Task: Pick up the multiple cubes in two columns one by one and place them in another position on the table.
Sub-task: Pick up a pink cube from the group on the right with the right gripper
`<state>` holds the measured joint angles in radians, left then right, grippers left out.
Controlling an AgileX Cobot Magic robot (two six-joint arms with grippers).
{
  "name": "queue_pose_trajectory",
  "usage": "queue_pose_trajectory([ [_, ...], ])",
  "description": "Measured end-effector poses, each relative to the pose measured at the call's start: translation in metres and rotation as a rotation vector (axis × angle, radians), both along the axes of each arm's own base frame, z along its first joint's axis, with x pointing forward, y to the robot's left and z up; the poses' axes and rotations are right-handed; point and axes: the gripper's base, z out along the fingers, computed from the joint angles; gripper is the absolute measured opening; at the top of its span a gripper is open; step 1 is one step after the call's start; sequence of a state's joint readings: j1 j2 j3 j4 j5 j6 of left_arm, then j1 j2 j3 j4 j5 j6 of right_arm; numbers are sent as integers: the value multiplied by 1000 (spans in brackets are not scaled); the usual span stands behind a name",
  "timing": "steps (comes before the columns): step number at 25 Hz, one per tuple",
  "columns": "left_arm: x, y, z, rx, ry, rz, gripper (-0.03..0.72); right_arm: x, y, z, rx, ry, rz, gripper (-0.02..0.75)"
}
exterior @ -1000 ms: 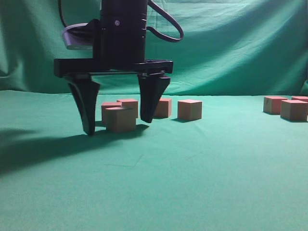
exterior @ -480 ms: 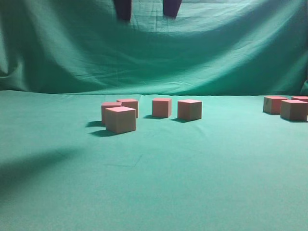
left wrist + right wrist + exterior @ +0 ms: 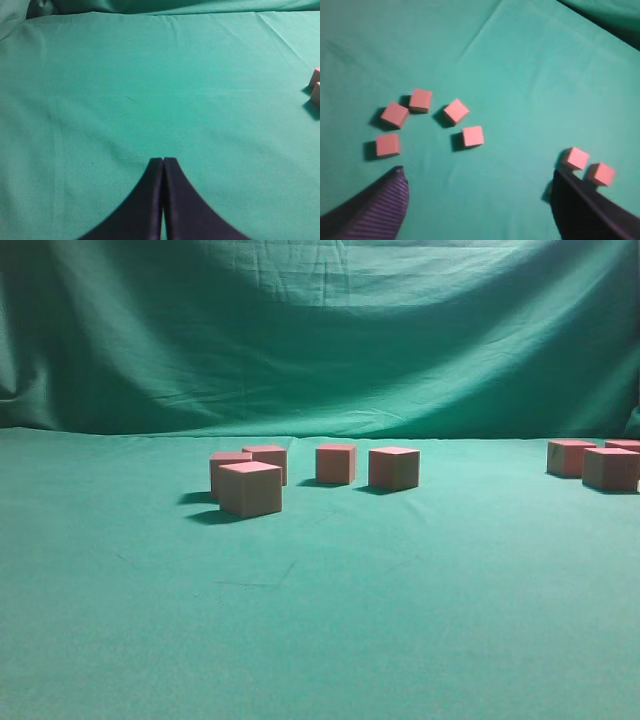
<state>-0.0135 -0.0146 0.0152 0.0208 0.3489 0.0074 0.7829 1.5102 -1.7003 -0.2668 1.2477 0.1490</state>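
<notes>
Several pink cubes lie on the green cloth. In the exterior view a left group has a front cube [image 3: 250, 488] with others behind it [image 3: 336, 463], and more cubes sit at the right edge [image 3: 610, 468]. Neither gripper shows in that view. My right gripper [image 3: 477, 172] is open and empty, high above the cloth; it looks down on the group of cubes [image 3: 456, 111] and a pair [image 3: 577, 158] near its right finger. My left gripper [image 3: 163, 160] is shut and empty above bare cloth, with two cube edges [image 3: 315, 95] at the far right.
A green cloth [image 3: 320, 620] covers the table and hangs as a backdrop [image 3: 320, 340] behind it. The cloth has a few creases.
The open gripper that stood around the front cube a second ago has risen out of the exterior view. The cube stays on the cloth. The gripper's shadow on the left is gone.
</notes>
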Motion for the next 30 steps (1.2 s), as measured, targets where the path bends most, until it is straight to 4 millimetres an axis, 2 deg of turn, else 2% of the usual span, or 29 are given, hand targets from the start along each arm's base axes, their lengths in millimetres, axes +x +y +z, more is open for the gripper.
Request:
queue_pose_trajectory([
  [3, 0, 0, 0, 0, 0, 0, 0, -3, -39, -5, -4, 18, -111, 573],
  [6, 0, 0, 0, 0, 0, 0, 0, -4, -72, -26, -33, 77, -228, 573],
  [11, 0, 0, 0, 0, 0, 0, 0, -4, -115, -87, -96, 208, -409, 573],
  [15, 0, 0, 0, 0, 0, 0, 0, 3, -141, -140, -111, 303, -507, 573],
  [18, 0, 0, 0, 0, 0, 0, 0, 14, -158, -168, -110, 363, -579, 573],
  [22, 0, 0, 0, 0, 0, 0, 0, 33, -175, -190, -64, 393, -641, 573],
  [30, 0, 0, 0, 0, 0, 0, 0, 62, -177, -236, -30, 443, -558, 573],
])
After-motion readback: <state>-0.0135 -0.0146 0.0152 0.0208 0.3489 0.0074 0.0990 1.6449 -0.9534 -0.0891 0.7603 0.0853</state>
